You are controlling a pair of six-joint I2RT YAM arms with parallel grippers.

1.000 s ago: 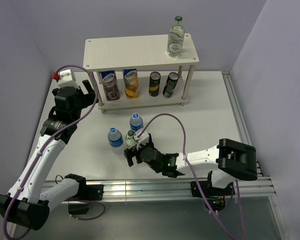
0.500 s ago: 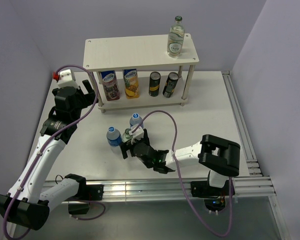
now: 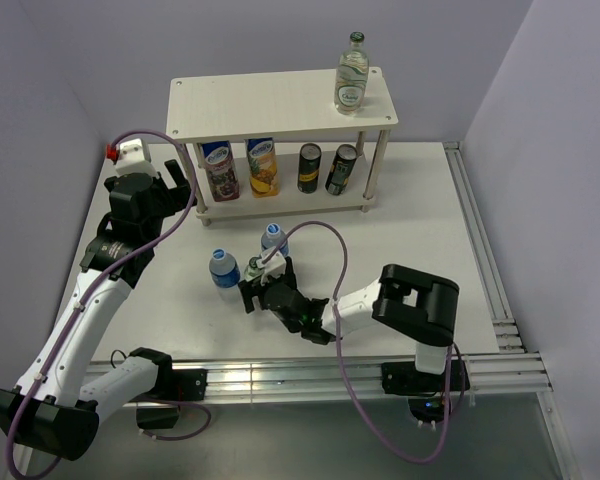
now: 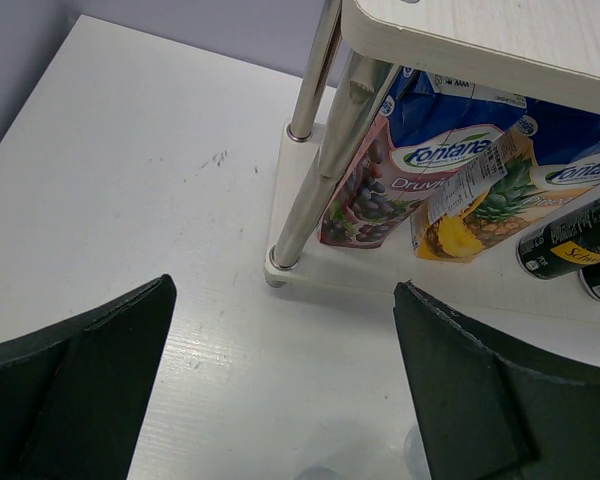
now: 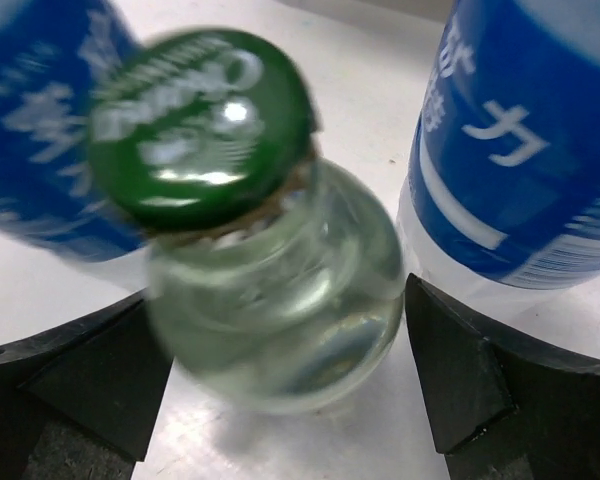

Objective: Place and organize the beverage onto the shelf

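Right, the crowding first. My right hand [image 3: 264, 290] lies low over the bench [image 3: 430, 220]. The green-capped glass bottle [image 3: 253, 270] it reaches round is hemmed in by two others. The left plastic bottle [image 3: 223, 270] stands just beside it and the far plastic bottle [image 3: 272, 239] just behind.

On the right wrist view, blue labels crowd in on either side of the green cap [image 5: 200, 125], close above my fingers [image 5: 80, 385]. Those fingers stand wide, one on each side of the glass, which fills nearly the whole gap. Whether they press on it I cannot tell.

My left hand [image 3: 170, 185] hangs near the left end of the shelf [image 3: 280, 100], its jaws wide apart with nothing between them. The lower board holds the grape carton [image 3: 220, 170], the pineapple carton [image 3: 263, 167], the left dark can [image 3: 310, 167] and the right dark can [image 3: 341, 169], all in a row. A second glass bottle [image 3: 351, 75] stands upright at the right end of the top board.

The bottle between my fingers is pale green-tinted glass with a rounded shoulder. Its cap is glossy green with pale print, blurred past reading. It looks tilted on the wrist view, and from above the hand hides most of it.
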